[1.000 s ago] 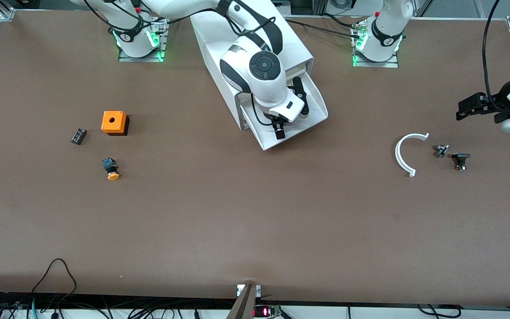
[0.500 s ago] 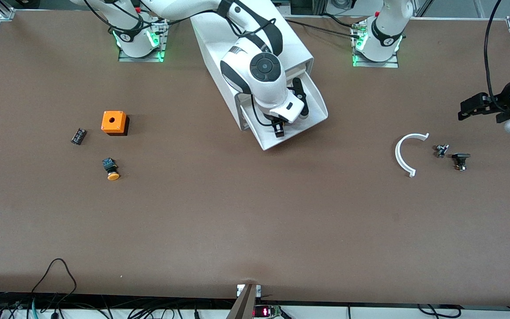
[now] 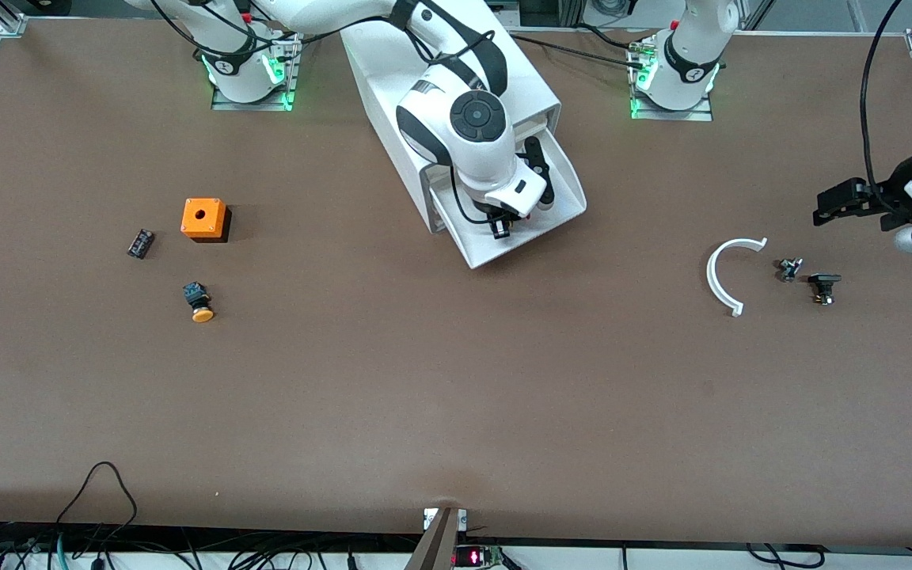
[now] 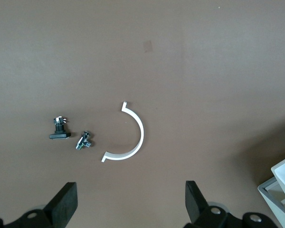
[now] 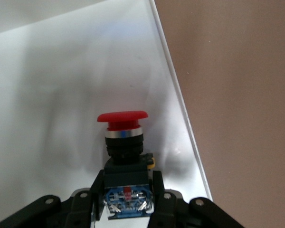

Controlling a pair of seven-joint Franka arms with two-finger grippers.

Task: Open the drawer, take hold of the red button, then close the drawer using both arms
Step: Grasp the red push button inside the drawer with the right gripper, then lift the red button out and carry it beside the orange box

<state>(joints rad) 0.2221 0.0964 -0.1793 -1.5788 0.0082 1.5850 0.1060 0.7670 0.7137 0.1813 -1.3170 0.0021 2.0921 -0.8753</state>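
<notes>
The drawer stands pulled out of the white cabinet, toward the front camera. My right gripper reaches down into it. In the right wrist view, the right gripper is shut on the black-and-blue body of the button. The button's red cap points away from the fingers, over the drawer's white floor. My left gripper hangs open over the table at the left arm's end, with nothing between its fingers.
An orange cube with a hole, an orange-yellow-capped button and a small black part lie toward the right arm's end. A white curved piece and two small dark parts lie below the left gripper.
The right gripper's fingers have shut on the button in the drawer. The left gripper has drifted slightly and stays open.
</notes>
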